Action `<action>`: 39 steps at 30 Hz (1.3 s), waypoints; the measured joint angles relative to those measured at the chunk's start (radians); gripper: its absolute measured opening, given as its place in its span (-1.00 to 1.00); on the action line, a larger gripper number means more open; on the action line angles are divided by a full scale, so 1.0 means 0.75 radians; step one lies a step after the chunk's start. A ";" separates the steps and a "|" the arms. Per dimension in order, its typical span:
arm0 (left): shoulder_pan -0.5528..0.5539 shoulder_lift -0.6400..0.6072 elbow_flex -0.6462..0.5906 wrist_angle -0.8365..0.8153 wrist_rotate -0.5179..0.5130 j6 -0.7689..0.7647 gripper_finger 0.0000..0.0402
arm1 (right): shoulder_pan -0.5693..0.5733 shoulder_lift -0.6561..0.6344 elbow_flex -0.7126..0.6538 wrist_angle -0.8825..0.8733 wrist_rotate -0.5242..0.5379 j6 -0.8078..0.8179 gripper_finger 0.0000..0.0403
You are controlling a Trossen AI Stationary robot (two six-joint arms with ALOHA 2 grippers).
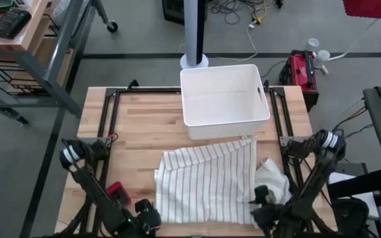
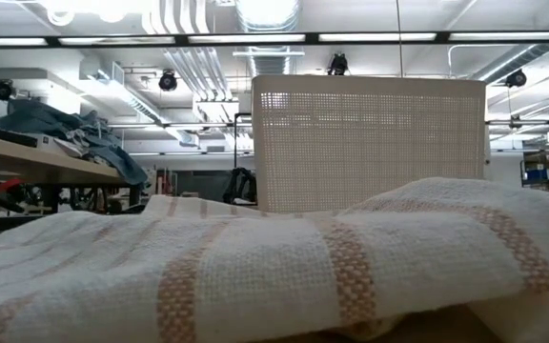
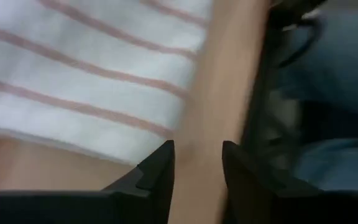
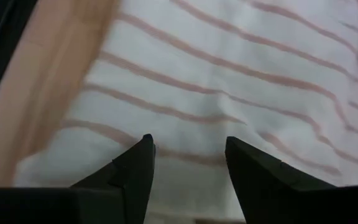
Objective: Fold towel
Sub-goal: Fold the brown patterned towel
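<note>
A white towel with thin tan stripes [image 1: 210,182] lies spread on the wooden table [image 1: 137,125], near its front edge. The towel's right part [image 1: 273,178] is bunched up. In the low view the towel [image 2: 255,267] fills the foreground. My left gripper [image 3: 197,149] stands open over bare wood just off the towel's near left corner [image 3: 135,124]; in the high view it is at the front left [image 1: 147,218]. My right gripper [image 4: 188,143] stands open above the towel's near right area [image 4: 229,81], at the front right [image 1: 263,211].
A white basket [image 1: 223,99] stands on the table just beyond the towel; the low view shows it behind the cloth [image 2: 365,143]. A small red thing [image 1: 118,192] sits by my left arm. Black frame rails [image 1: 108,112] run along the table's sides.
</note>
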 joint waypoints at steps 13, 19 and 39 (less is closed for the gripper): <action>0.199 0.179 0.268 -0.424 0.159 0.347 -0.10 | -0.007 0.175 0.287 -0.130 -0.068 -0.129 0.10; 0.212 0.180 0.210 -0.316 0.223 0.365 -0.19 | -0.003 0.215 0.291 -0.119 -0.148 -0.101 0.05; 0.118 0.153 0.242 -0.535 0.174 0.150 -0.99 | 0.000 0.335 0.398 -0.633 -0.012 0.114 -0.96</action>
